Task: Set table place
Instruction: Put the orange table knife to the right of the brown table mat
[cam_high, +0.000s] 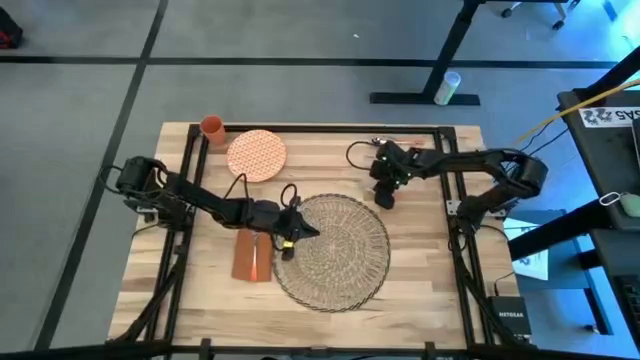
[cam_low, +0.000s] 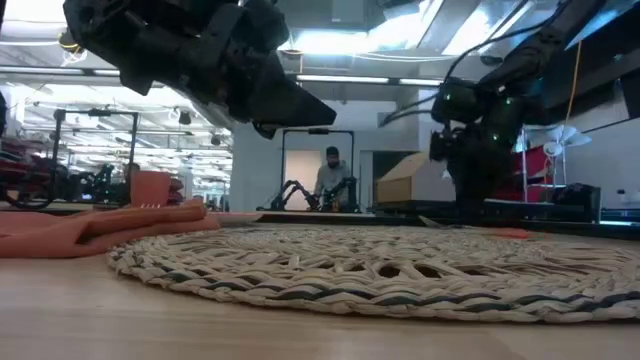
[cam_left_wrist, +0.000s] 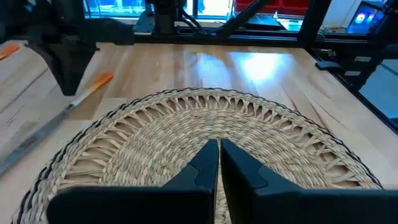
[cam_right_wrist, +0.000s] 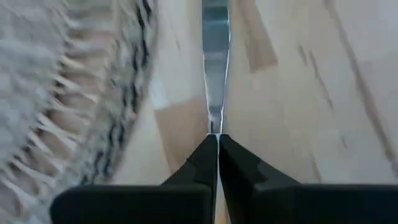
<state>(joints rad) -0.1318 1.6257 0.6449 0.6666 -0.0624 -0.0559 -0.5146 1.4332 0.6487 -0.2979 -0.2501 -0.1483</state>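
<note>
Gripping a thin silver blade, my right gripper (cam_right_wrist: 217, 138) has its fingers pinched nearly together, and the metal strip runs straight out from between the tips in the right wrist view. Whether the utensil is a knife I cannot tell. In the high view this right gripper (cam_high: 385, 197) hangs over bare wood just beside the upper right rim of the place (cam_high: 333, 251), not touching it. The place's dark-edged openwork border (cam_right_wrist: 134, 81) lies close alongside the blade.

My left gripper (cam_left_wrist: 219, 149) is clenched with nothing between the fingers, its tips poised over the woven straw near the middle of the place (cam_left_wrist: 186, 124). From above, the left gripper (cam_high: 297, 232) sits at the place's left edge. The low view shows it raised clear of the weave (cam_low: 380, 270).

The place lies flat on the table (cam_high: 430, 280), somewhat toward the near edge. A rust-orange napkin (cam_high: 252, 257) lies just beside its left rim, under my left arm. An orange-patterned plate (cam_high: 256, 155) rests near the far edge, well apart from the place, with an orange cup (cam_high: 212, 127) just beside it at the far left corner. A person (cam_low: 330, 180) is visible in the room beyond the table.
</note>
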